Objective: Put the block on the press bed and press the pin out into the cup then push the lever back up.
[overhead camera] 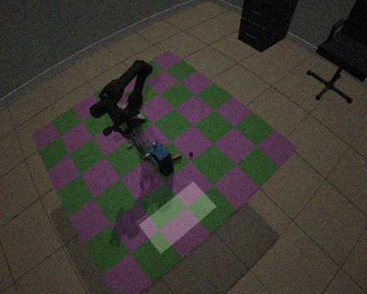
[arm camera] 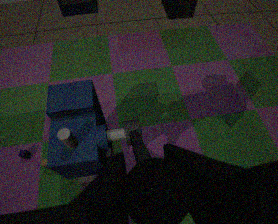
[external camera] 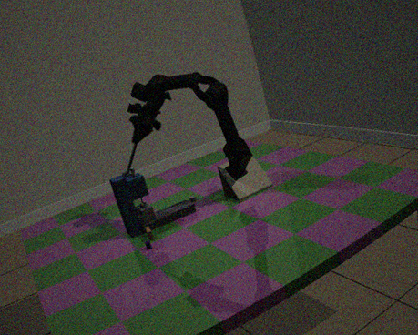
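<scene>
Left of centre in the exterior view, the tool (overhead camera: 130, 135) (external camera: 135, 141) (arm camera: 144, 155) grips the lever (overhead camera: 139, 143) (external camera: 131, 157) (arm camera: 138, 142); best follow its arc smoothly, sparing the block (external camera: 145, 210) any jolt.

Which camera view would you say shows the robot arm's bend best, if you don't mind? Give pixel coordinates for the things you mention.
The exterior view: it shows the arm (overhead camera: 138, 82) (external camera: 219, 95) side-on, from its foot up and over to the blue press (overhead camera: 160, 152) (external camera: 129, 204) (arm camera: 75, 145). The top view foreshortens it; the wrist view shows none of its bend.

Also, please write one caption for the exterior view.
Black arm bends over a blue press on a checkered table.
</scene>
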`<state>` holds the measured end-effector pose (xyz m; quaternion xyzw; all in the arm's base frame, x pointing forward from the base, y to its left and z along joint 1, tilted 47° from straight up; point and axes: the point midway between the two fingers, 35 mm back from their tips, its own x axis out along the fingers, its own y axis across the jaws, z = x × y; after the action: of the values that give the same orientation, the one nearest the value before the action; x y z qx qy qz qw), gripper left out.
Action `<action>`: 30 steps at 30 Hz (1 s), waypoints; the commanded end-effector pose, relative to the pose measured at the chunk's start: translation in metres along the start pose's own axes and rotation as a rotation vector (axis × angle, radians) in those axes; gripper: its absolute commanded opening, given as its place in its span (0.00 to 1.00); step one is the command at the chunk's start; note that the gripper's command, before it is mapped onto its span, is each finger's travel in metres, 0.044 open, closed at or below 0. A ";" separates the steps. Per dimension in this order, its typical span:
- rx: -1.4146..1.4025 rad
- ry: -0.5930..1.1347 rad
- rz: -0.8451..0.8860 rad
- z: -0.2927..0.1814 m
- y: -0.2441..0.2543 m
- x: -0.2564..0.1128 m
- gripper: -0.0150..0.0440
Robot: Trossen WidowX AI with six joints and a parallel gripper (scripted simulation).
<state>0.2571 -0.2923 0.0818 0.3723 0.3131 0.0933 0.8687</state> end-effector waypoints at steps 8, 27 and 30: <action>0.016 0.016 -0.006 -0.012 0.000 -0.002 0.25; 0.016 0.017 -0.006 -0.021 0.000 -0.003 0.25; 0.016 0.017 -0.006 -0.022 0.000 -0.003 0.25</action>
<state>0.2474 -0.2853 0.0759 0.3702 0.3120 0.0931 0.8700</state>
